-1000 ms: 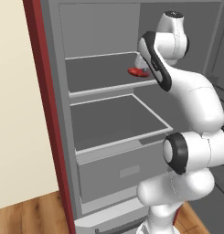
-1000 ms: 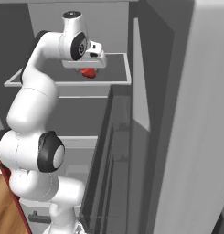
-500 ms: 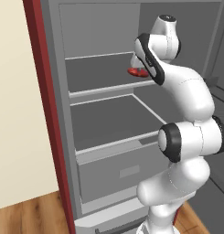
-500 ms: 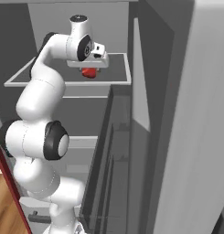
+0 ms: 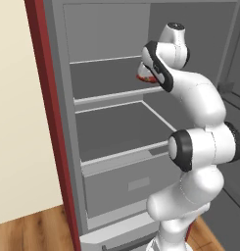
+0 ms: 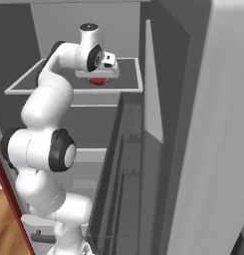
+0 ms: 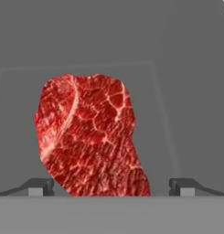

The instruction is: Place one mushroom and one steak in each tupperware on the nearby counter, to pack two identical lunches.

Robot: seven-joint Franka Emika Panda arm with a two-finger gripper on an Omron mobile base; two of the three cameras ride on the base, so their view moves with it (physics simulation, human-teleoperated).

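Jaws spread wide around marbled red steak (image 7: 88,137) on grey shelf (image 7: 177,114).

fridge (image 5: 116,127): open, grey shelves | door edge (image 5: 53,122): dark red | floor (image 5: 28,233): wood (warm brown) | wall (image 5: 16,108): cream

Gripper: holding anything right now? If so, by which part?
Nothing held. The gripper is open, its fingertips wide apart on either side of the steak, which lies on the fridge shelf.

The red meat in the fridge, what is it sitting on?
The steak lies flat on a grey fridge shelf, right below the open gripper. What is beneath the shelf's far side is hidden by the robot arm.
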